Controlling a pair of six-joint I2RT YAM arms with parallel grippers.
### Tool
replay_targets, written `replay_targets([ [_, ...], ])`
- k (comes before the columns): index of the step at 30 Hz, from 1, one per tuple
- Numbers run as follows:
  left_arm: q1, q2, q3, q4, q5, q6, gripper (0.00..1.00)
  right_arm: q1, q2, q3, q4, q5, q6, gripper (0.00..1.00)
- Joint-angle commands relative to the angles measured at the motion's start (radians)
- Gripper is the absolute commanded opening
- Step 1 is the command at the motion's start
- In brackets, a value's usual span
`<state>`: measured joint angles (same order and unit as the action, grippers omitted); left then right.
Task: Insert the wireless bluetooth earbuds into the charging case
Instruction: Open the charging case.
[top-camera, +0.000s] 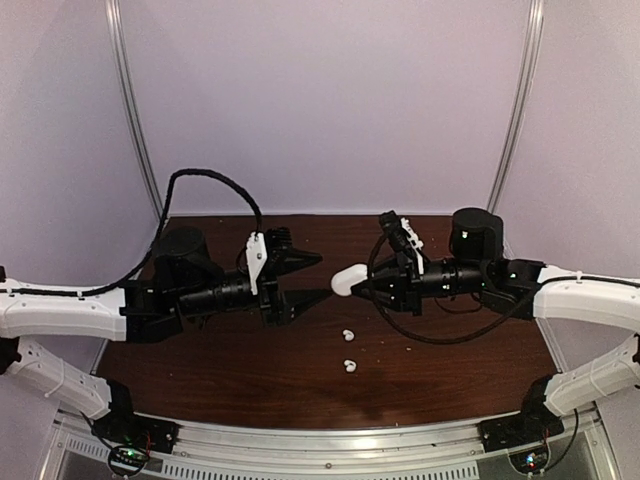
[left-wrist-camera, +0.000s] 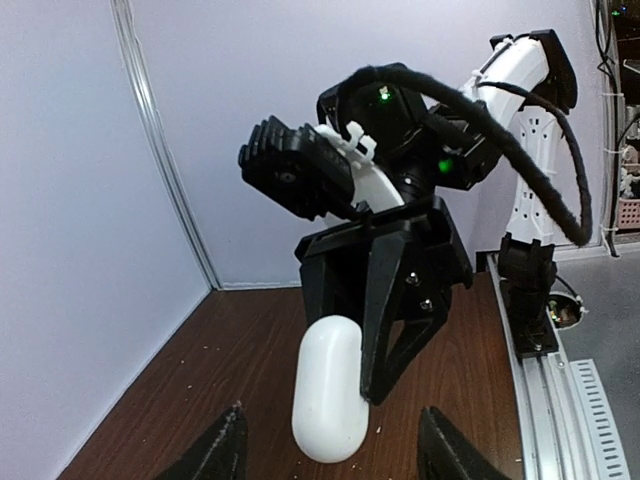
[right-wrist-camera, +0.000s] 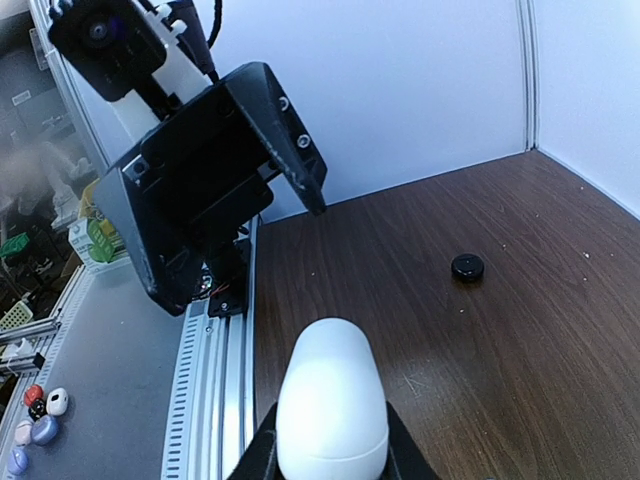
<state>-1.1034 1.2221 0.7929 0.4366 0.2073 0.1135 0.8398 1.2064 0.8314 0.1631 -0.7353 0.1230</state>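
Two white earbuds (top-camera: 348, 334) lie loose on the tabletop (top-camera: 220, 370), toward its near edge. Beyond them, the right pincer (top-camera: 356, 285) grasps the shut white case (top-camera: 345, 281) aloft, facing the released left pincer (top-camera: 324, 276). Opening its lid likely comes next.

Cut off and too small
Charging case (right-wrist-camera: 332, 400) runs off the right wrist view's lower edge; white earbuds (top-camera: 348, 335) too small from above to detail.

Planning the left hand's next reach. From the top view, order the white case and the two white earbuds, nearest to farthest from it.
1. white case, just right, in the right hand
2. back earbud, on the table
3. front earbud, toward the near edge
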Motion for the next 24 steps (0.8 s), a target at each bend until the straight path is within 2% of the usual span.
replay_targets([
  [1, 0.016, 0.054, 0.086, -0.049, 0.135, -0.110, 0.58, 0.007, -0.040, -0.007, -0.018, -0.039, -0.066, 0.03],
  [7, 0.016, 0.142, 0.181, -0.131, 0.134, -0.142, 0.54, 0.023, -0.053, 0.001, -0.056, -0.041, -0.102, 0.02],
  [15, 0.019, 0.198, 0.234, -0.189, -0.033, -0.162, 0.47, 0.039, -0.089, -0.011, -0.073, -0.061, -0.144, 0.00],
  [18, 0.039, 0.187, 0.224, -0.171, -0.058, -0.194, 0.46, 0.041, -0.091, -0.016, -0.091, -0.070, -0.162, 0.00],
  [24, 0.101, 0.118, 0.143, -0.068, 0.004, -0.253, 0.46, 0.041, -0.103, -0.033, -0.103, -0.063, -0.179, 0.00],
])
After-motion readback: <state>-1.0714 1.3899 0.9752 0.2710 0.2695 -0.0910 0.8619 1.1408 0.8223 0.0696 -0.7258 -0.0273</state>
